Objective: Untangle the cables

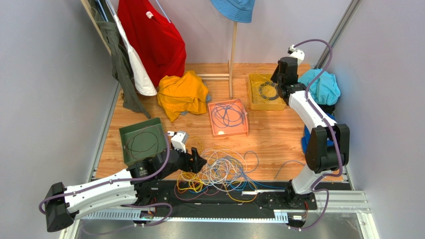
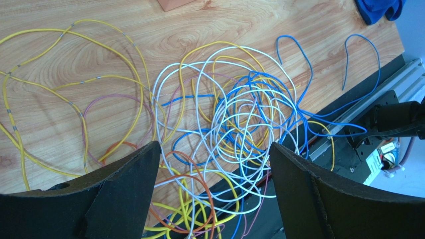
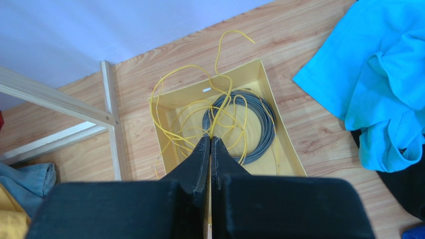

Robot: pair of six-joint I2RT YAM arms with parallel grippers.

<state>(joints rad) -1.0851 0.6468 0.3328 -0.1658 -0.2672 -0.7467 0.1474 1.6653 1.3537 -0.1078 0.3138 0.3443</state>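
Many cables (image 2: 234,124) lie knotted at the bench's (image 2: 199,25) near edge under the wide-spread left claw (image 2: 214,149). Farther off, the right claw (image 3: 210,139) is closed above a yellow tray (image 3: 287,149); whether it pinches a cable is unclear.

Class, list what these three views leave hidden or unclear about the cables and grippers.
- Right wrist view: the shut right gripper covers its own contact, so whether it pinches a yellow cable is unclear.
- Left wrist view: the left gripper and the bottom edge hide the near part of the tangle.
- Top view: strands too thin to trace.
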